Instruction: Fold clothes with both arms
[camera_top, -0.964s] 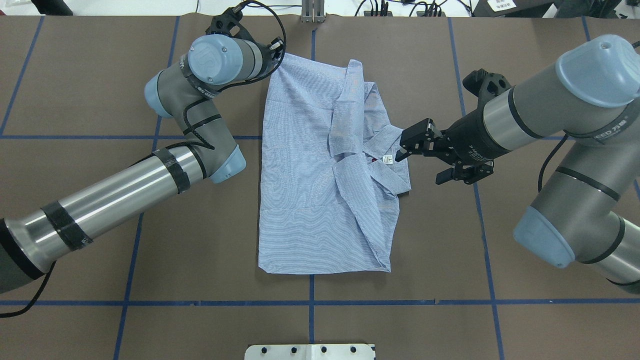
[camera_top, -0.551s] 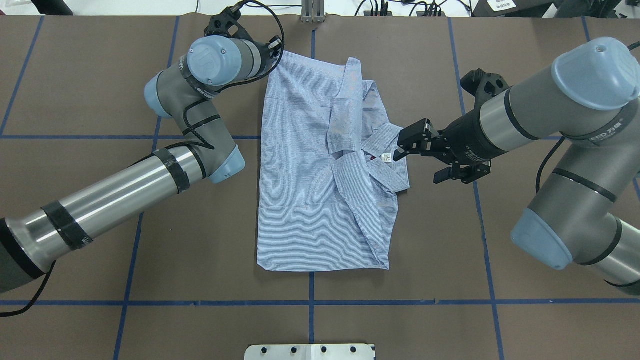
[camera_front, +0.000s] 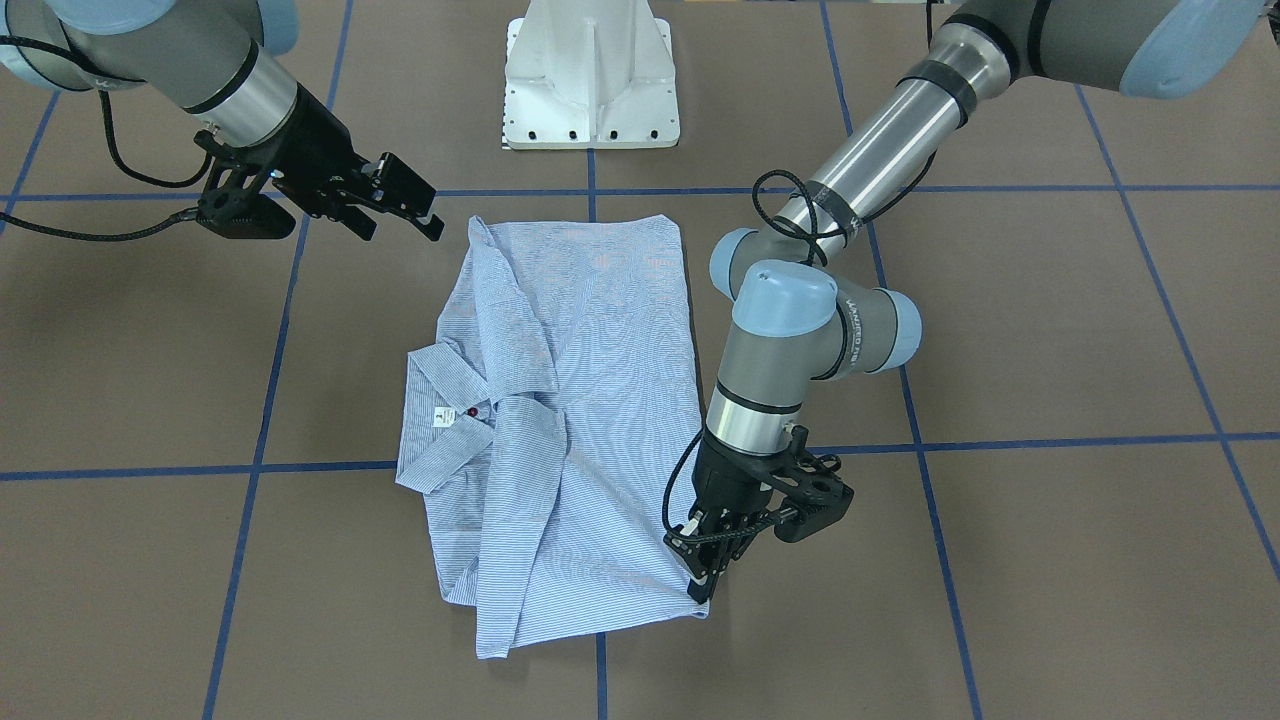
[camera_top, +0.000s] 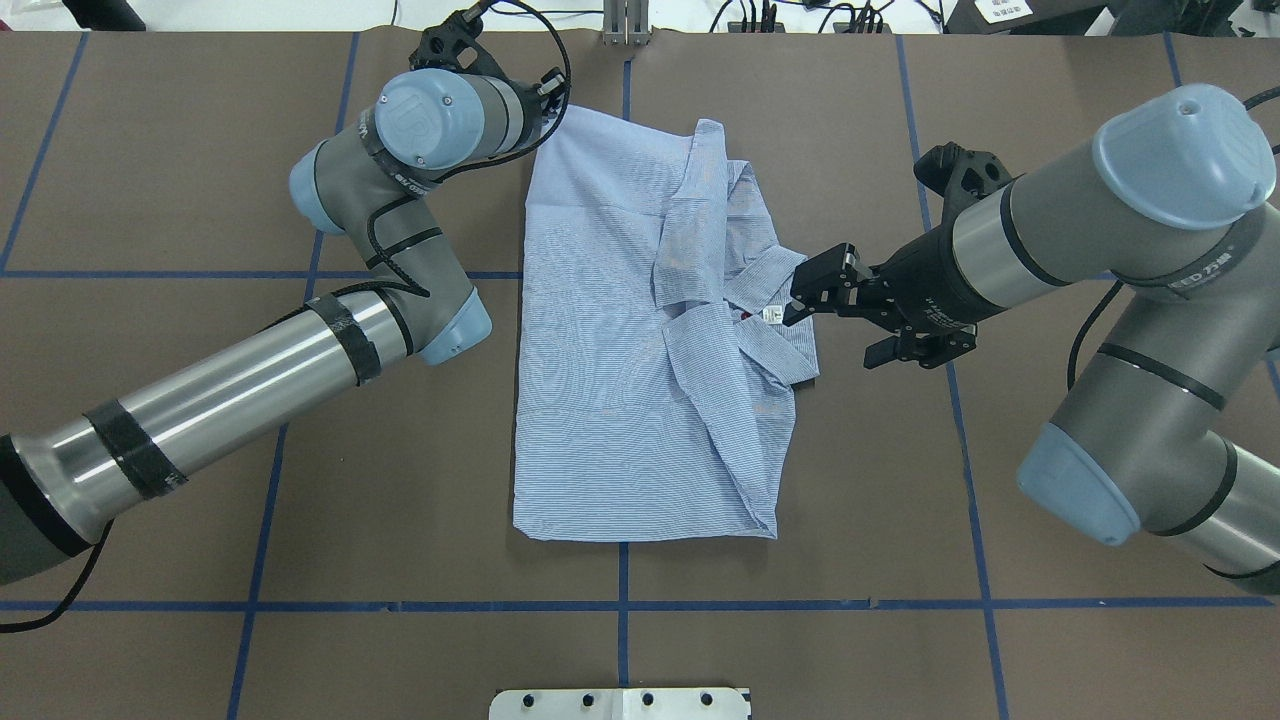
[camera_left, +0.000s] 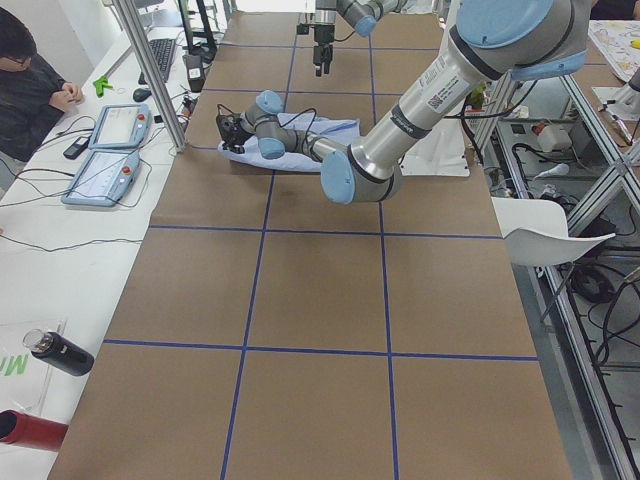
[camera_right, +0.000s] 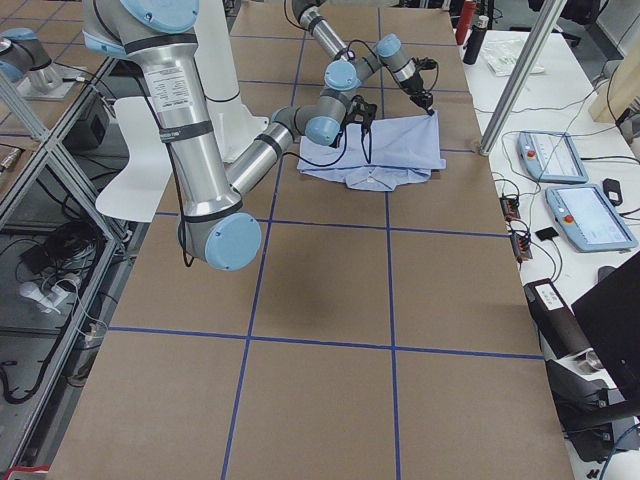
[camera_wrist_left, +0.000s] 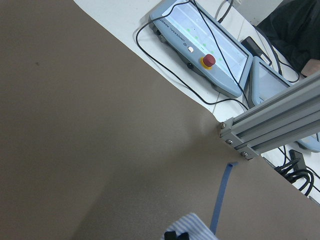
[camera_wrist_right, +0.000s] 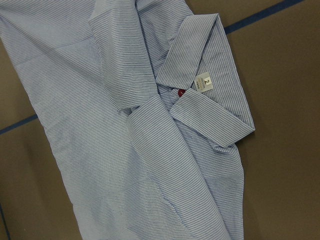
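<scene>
**Pinching the shirt's far corner with one claw, the other spread above the collar**

Front-facing view: the left arm (camera_front: 870, 130) reaches in and bends at the elbow, its wrist pointing down at a slant. The left gripper (camera_front: 703, 585) is clamped on a hem corner of the shirt (camera_front: 590, 400). The shirt lies mostly flat on the brown table (camera_front: 1000, 550), sleeves folded inward. The right arm (camera_front: 215, 75) slants downward. The right gripper (camera_front: 405, 210) is raised, fingers spread, holding nothing.

Overhead view: the right gripper hovers over the collar (camera_top: 770, 270), beside the white neck label (camera_top: 773, 314). The left wrist hides its own claw. The shirt sits mid-table, collar toward the robot's right.

Side views: the shirt is a small pale patch between both arms.

Left wrist view: a scrap of striped cloth shows at the bottom edge.

Right wrist view: the collar lies open, and a red button (camera_wrist_right: 181, 92) sits just left of the label.
</scene>
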